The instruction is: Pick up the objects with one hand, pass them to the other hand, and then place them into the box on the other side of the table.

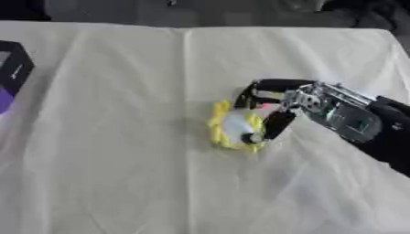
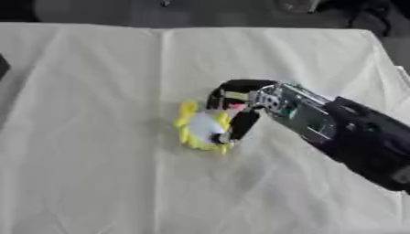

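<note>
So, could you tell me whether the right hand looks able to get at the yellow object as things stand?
Probably yes. The right hand is already at the yellow object, fingers curled down over its right edge, and only bare white cloth surrounds it. Whether the fingers actually grip it is unclear.

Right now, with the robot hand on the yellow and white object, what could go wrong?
1. The right robot hand curls its fingers over only the right edge of the flat yellow and white object, so it may slip out when lifted.
2. The object lies on the wrinkled cream tablecloth; fingers could catch and drag the cloth.
3. The black and purple box sits far off at the left edge, and no left hand shows, so the handover could be late.
</note>
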Robot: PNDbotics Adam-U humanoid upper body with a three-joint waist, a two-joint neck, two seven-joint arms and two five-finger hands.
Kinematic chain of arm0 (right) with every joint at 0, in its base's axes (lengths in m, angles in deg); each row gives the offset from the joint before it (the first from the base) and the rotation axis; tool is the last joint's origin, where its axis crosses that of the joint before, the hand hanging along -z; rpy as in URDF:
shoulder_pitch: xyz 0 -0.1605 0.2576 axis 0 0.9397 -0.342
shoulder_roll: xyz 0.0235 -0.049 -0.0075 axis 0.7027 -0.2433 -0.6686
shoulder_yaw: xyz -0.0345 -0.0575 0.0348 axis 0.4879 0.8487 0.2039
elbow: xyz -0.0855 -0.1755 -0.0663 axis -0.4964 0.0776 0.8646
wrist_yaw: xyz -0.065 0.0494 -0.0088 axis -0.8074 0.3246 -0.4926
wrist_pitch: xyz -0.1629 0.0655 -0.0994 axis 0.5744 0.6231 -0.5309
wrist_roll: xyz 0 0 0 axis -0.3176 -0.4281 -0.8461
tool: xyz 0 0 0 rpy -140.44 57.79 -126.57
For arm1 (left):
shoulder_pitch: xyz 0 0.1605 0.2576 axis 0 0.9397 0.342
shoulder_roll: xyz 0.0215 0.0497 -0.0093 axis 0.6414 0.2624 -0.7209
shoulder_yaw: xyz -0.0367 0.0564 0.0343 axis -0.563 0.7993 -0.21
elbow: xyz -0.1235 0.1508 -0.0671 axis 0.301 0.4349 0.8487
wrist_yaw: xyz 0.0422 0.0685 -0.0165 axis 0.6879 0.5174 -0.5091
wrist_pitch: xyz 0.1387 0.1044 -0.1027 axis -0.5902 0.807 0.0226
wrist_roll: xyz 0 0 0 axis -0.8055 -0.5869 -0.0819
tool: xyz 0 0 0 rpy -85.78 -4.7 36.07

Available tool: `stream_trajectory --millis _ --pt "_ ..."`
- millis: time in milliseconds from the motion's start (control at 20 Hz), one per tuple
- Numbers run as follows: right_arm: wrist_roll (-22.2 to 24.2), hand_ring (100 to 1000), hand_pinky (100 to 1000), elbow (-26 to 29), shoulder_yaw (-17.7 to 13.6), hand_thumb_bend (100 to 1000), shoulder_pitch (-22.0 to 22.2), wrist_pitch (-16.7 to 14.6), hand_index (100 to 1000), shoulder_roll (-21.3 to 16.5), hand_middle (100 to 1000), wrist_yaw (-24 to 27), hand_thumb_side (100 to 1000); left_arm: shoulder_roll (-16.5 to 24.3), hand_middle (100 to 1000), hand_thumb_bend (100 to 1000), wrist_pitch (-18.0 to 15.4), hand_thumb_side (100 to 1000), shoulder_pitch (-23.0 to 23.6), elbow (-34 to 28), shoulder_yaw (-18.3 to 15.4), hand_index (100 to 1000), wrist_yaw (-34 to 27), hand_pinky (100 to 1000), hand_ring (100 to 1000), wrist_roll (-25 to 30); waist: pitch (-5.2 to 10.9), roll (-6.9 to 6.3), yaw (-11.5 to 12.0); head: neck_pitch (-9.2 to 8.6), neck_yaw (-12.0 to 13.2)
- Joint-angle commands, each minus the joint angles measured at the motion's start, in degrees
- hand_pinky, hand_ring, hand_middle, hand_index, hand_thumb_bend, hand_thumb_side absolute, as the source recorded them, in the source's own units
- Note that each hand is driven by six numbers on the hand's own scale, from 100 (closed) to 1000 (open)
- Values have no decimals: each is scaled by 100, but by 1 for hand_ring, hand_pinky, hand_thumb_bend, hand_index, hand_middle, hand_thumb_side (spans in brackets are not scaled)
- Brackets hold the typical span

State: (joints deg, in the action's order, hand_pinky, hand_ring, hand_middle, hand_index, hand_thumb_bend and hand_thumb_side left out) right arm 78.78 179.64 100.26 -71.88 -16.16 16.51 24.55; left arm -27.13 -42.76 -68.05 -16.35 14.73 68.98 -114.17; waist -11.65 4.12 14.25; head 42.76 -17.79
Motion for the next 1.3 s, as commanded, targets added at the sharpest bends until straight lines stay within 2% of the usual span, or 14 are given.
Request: stream_trajectory --millis 50,100,150,400,700,1000,1200,1300 --pt "-307 713 776 263 -142 404 5 76 735 -113 647 84 133 90 681 781 1 497 -22 -124 -88 656 56 801 646 -46 91 -27 4 22 27" --pt "-394 707 775 304 -147 430 25 108 727 -108 634 100 146 84 680 781 2 497 -19 -125 -87 656 57 801 646 -50 91 -24 5 22 29" --pt "-457 706 775 335 -143 409 42 134 725 -102 631 109 162 79 680 781 2 497 -17 -126 -87 655 59 801 646 -53 91 -22 7 22 29" --pt "-516 707 776 352 -94 420 109 207 728 -41 633 44 231 61 679 783 -4 497 -16 -133 -93 653 59 801 644 -72 85 -17 18 38 32" --pt "-220 716 779 241 -24 423 126 166 769 52 647 -85 251 36 679 781 -11 498 -8 -134 -94 650 51 802 643 -84 74 -10 30 39 24" --pt "-111 724 781 217 -29 426 115 138 787 68 657 -97 277 33 676 783 -27 497 -9 -139 -104 648 42 802 640 -108 73 -4 38 50 25" --pt "15 726 782 203 8 432 74 117 790 93 659 -109 329 26 674 782 -24 497 -13 -136 -96 646 41 802 638 -106 72 -2 44 55 12" --pt "76 722 782 185 29 437 45 113 786 114 653 -130 385 24 673 782 -24 497 -11 -135 -96 646 40 802 638 -108 69 -5 48 61 2"
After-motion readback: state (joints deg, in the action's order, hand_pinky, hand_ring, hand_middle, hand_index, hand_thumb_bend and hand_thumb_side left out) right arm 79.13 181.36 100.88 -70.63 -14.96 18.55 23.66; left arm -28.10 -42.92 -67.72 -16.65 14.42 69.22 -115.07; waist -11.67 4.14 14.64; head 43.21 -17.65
